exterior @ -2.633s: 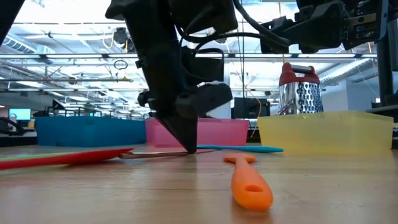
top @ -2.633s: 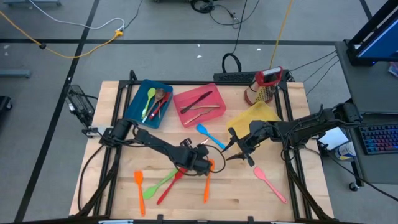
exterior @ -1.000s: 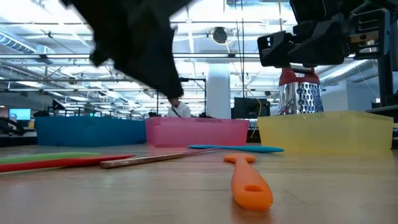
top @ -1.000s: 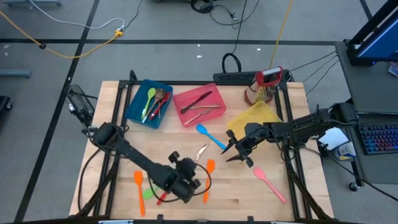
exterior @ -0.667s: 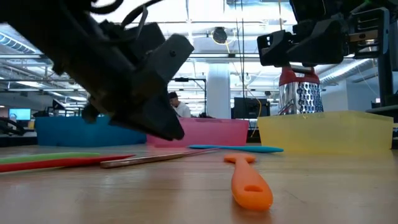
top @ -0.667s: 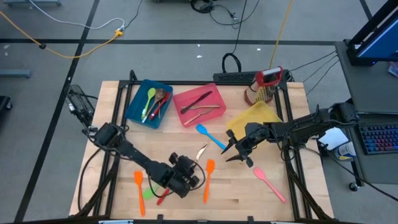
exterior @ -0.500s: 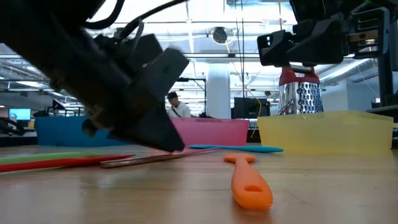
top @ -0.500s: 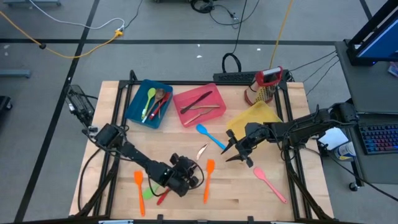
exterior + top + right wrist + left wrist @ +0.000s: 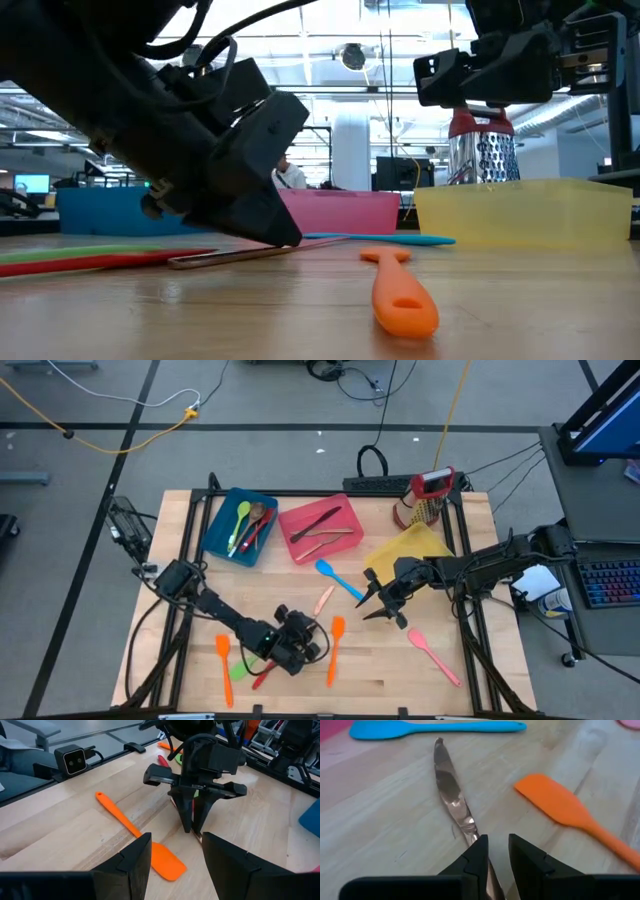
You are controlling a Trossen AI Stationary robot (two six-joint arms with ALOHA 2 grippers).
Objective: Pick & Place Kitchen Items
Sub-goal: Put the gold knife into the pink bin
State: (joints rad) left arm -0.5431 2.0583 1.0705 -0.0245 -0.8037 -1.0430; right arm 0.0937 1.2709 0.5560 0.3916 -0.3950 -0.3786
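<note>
Left gripper (image 9: 300,638) sits low at lower centre of the high view, its fingers (image 9: 479,852) narrowly parted astride the handle end of a copper knife (image 9: 452,800); contact with the handle cannot be confirmed. The knife (image 9: 324,600) lies flat on the bench (image 9: 400,675), blade pointing toward the upper right. Just right of it lies an orange spatula (image 9: 334,648); in the left wrist view its blade (image 9: 555,802) sits close beside the gripper's fingers. A blue spatula (image 9: 338,580) lies beyond the knife tip, toward the bins.

To the left of the left gripper, a red utensil (image 9: 262,677), a green one (image 9: 243,665) and a second orange spatula (image 9: 223,668) lie close together, partly hidden by the arm. A pink spoon (image 9: 434,656) lies apart at lower right.

Right gripper (image 9: 372,600) hovers right of centre, above the bench, its fingers (image 9: 131,857) spread wide and empty.

Across the upper part of the bench stand a blue bin (image 9: 238,525) with several utensils, a pink bin (image 9: 320,528) with dark and copper cutlery, and a yellow bin (image 9: 412,547). A grater (image 9: 425,496) stands at the upper right corner.
</note>
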